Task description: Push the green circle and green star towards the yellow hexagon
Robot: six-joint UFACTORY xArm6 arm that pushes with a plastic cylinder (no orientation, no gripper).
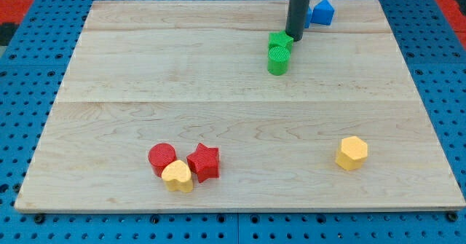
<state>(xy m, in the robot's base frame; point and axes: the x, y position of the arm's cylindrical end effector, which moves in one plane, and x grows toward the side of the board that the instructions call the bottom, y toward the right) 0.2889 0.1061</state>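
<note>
The green star (279,41) lies near the view's top, right of centre, with the green circle (278,60) touching it just below. The yellow hexagon (352,153) sits at the lower right of the wooden board (116,91), far from the green pair. My tip (296,36) is at the green star's upper right edge, touching or nearly touching it. The dark rod rises from there out of the view's top.
A blue block (322,12) lies at the top, just right of the rod. At the lower left a red circle (162,157), a yellow heart (178,176) and a red star (204,162) cluster together. A blue pegboard surrounds the board.
</note>
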